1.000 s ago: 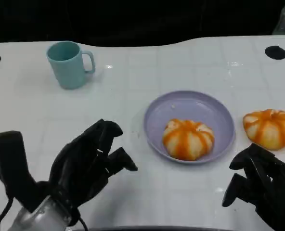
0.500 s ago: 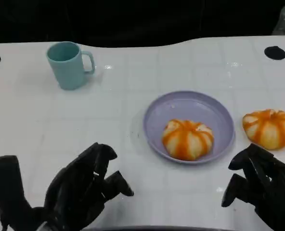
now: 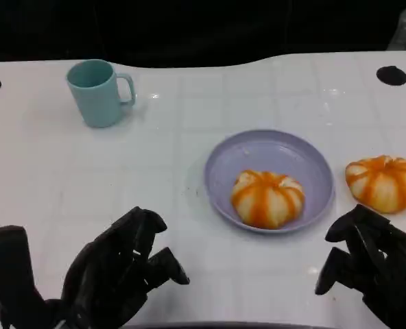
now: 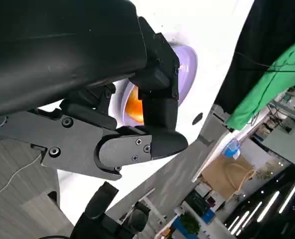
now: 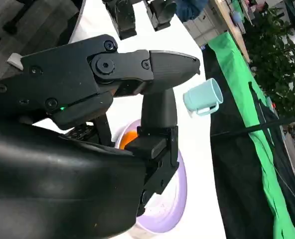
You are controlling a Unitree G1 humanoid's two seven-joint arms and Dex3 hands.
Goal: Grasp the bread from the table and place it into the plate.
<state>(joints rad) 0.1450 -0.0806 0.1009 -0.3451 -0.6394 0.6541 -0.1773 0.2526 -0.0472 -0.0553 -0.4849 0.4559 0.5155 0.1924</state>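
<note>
An orange-striped bread (image 3: 267, 199) lies on the near part of the lilac plate (image 3: 271, 149). A second such bread (image 3: 383, 181) sits on the white table just right of the plate. My left hand (image 3: 121, 271) hovers at the near edge, left of the plate, its fingers loosely apart and holding nothing. At the lower right my right hand (image 3: 367, 264) is just in front of the second bread, also empty. Past the fingers, the left wrist view shows the plate (image 4: 188, 64) and a bit of bread (image 4: 132, 105). The right wrist view shows the plate (image 5: 173, 199) and bread (image 5: 126, 139).
A teal mug (image 3: 97, 92) stands at the far left, handle to the right; the right wrist view shows this mug (image 5: 203, 97) too. Two black holes (image 3: 392, 75) mark the table's far corners. A dark edge bounds the table's far side.
My left hand has drawn back from beside the plate toward the near edge, mostly in the first half second. The right hand, breads and mug stay put.
</note>
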